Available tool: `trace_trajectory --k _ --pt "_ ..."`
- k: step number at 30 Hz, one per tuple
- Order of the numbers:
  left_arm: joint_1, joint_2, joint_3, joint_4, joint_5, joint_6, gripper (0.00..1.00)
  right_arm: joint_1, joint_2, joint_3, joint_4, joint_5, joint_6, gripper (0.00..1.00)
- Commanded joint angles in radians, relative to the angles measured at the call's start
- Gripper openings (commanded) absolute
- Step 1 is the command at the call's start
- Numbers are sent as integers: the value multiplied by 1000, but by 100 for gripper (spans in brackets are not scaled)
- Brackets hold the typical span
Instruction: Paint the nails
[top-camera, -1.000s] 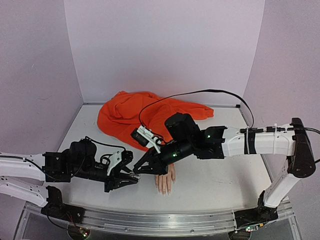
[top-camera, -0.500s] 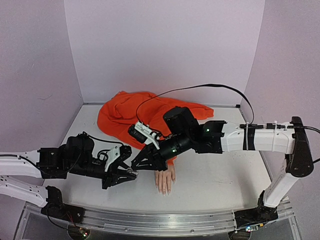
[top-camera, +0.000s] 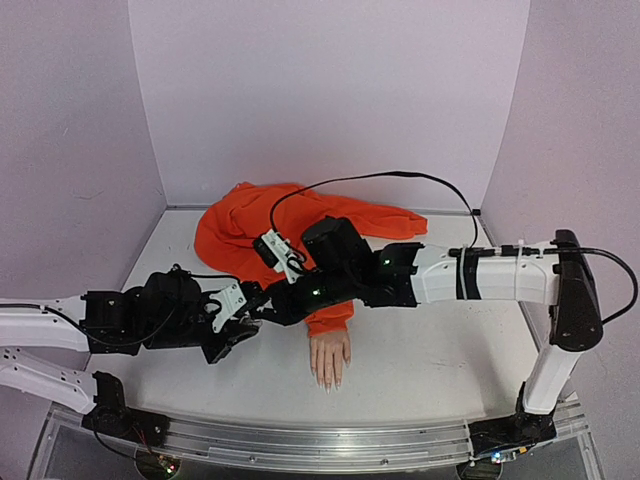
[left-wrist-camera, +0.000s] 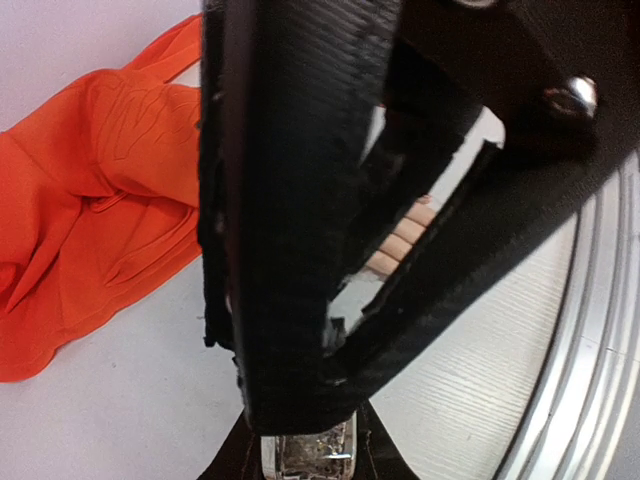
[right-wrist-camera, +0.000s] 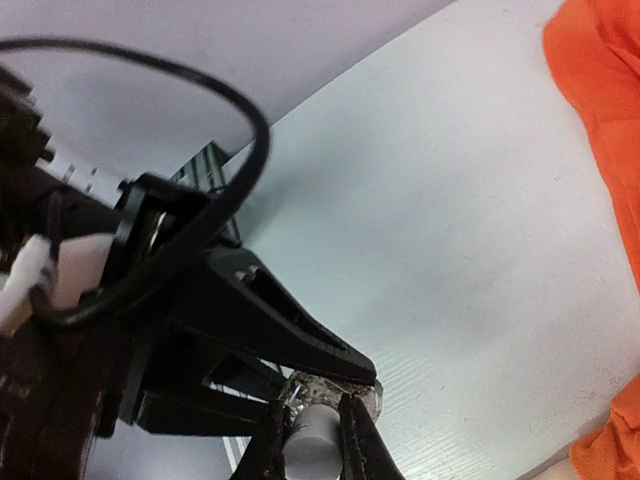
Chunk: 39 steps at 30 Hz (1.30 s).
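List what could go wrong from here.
1. The right gripper pinches the white cap while the left gripper clamps the clear bottle. A skewed pull might slip the bottle and spill polish.
2. The right arm crosses over the orange sleeve. It may drag the cloth and shift the nails.
3. Its loose cable could snag.

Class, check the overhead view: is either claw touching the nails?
No, the left claw and right claw meet left of the mannequin hand, clear of its nails.
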Motion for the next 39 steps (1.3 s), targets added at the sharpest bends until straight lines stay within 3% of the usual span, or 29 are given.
trace_trajectory --k 1,6,13,16,22,24,27,29,35,39 --pt "2 -12 127 393 -163 3 0 121 102 42 -8 227 435 0" --pt "2 -1 113 414 -171 -42 0 167 176 127 -4 340 552 1" --pt "0 -43 17 398 -201 -158 0 157 86 79 -5 409 470 16" --pt "0 -51 -19 369 -232 -245 0 131 31 43 -5 363 404 30" --pt "7 -44 -23 226 -258 -357 0 84 -142 -104 -2 337 245 73" --pt "15 -57 -25 197 -238 -375 0 72 -195 -138 -2 296 142 79" --pt "45 -89 -25 178 -144 -389 0 50 -271 -197 36 182 15 88" --pt "74 -115 -26 180 14 -392 0 12 -294 -229 70 30 -41 88" --pt "109 -184 -4 238 476 -345 0 -51 -310 -248 243 -243 -121 86" --pt "110 -192 11 245 631 -357 0 -51 -278 -197 303 -330 -147 80"
